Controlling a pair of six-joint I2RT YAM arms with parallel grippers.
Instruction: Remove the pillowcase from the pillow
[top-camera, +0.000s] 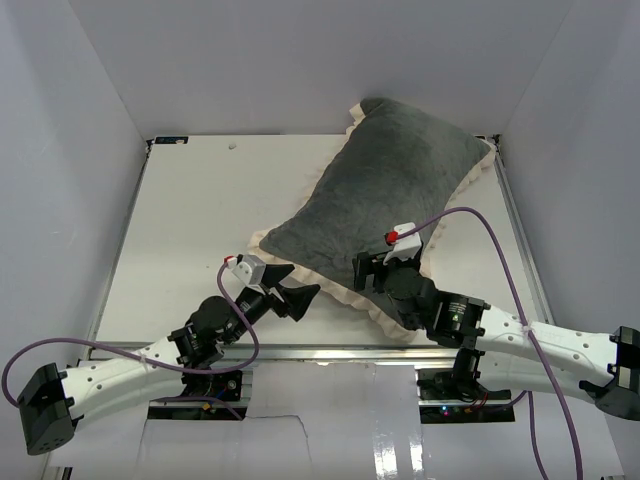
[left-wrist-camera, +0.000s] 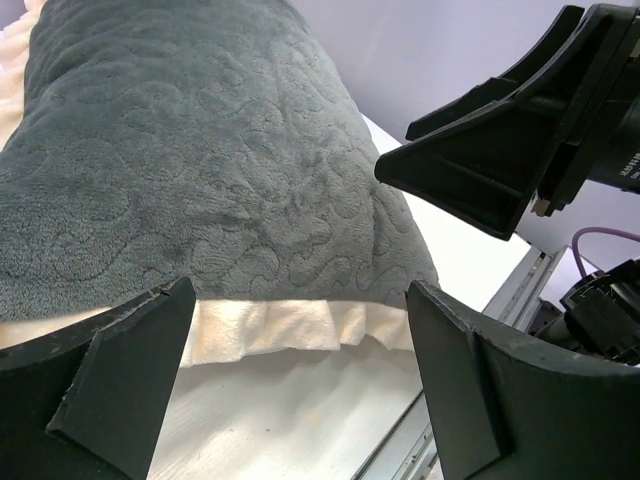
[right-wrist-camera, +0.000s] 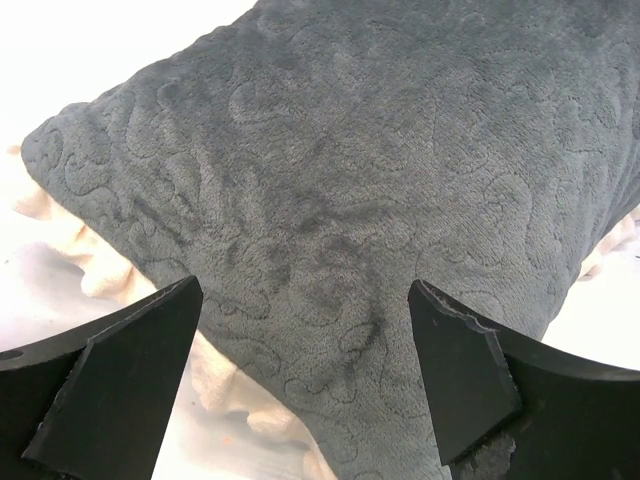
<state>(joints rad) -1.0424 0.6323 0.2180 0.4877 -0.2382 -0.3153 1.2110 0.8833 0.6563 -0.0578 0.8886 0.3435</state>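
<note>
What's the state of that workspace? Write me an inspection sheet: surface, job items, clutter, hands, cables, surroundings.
Surface: white table, bare apart from the job's things.
Job's things: pillowcase lies grey plush face up, plump and full, with its cream frill showing along the edges. The pillow is hidden inside it; none of it shows.
Clutter: nothing seen.
Hands: left hand is open, raised by the near frill and holding nothing. Right hand is open over the grey face near its near end; contact cannot be told.
Cables: purple cables, one looping over the right arm, one along the left arm. Neither touches the pillowcase.
Surroundings: plain white walls on three sides.
</note>
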